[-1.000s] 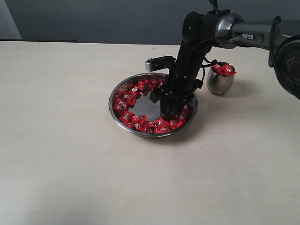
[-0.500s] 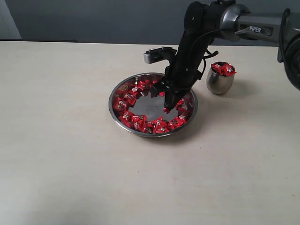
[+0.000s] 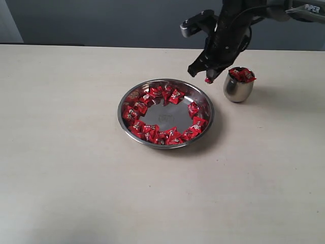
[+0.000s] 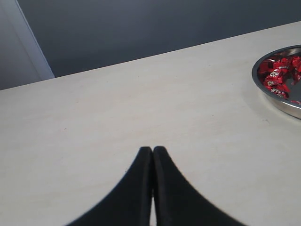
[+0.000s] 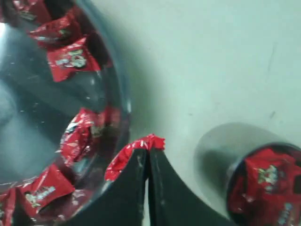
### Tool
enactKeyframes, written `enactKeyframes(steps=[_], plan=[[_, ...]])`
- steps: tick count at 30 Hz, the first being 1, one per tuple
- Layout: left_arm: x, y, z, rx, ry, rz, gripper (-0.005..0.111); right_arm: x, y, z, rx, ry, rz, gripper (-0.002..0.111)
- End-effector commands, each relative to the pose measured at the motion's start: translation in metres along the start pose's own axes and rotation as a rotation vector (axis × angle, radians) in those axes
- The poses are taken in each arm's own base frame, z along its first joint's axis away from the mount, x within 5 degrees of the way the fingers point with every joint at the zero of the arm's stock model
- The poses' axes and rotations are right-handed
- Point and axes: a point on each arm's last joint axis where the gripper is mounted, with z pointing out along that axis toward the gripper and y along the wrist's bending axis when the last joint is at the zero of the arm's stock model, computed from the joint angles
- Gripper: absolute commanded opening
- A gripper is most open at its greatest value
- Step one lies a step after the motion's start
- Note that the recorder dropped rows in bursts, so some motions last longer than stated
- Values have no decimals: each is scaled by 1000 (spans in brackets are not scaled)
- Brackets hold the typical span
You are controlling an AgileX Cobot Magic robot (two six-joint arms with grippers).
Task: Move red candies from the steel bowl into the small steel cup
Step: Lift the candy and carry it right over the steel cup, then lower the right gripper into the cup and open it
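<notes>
Exterior view shows the right gripper raised above the table, its two fingers pressed together on one red candy. The candy hangs at the very fingertips, clear of everything else. From here it is too small to tell which way it points.

Right wrist view gives more. The fingers pinch the candy near one end, and its long axis runs aslant to them. One crimped end pokes out past the tips and the rest bulges on one side.

One steel bowl lies flat, open side up, below the gripper and to one side. Its near rim is almost under the fingertips. The candies in the bowl form a ring along the wall, pointing every way, around a bare middle. There are roughly two dozen, too crowded for an exact count.

One small steel cup stands upright on the gripper's other side, just beside the fingertips and lower. It is heaped above its rim with several candies.

The left gripper hangs over bare table, its fingers closed together on nothing, well apart from the bowl's rim.
</notes>
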Motion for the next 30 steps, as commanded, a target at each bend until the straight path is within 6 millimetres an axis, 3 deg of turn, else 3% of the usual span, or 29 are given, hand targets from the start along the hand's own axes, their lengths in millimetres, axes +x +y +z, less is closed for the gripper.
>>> enactKeyframes(steps=[1,6,30], plan=[[-1,0,0,0,-12,-5,0,16,-46,-11,-18,-35,151,0],[-1,0,0,0,-12,-5,0,30,-76,-13,-63,-60,248,0],[-1,0,0,0,-12,-5,0,33,-81,18,-33,-21,227,0]])
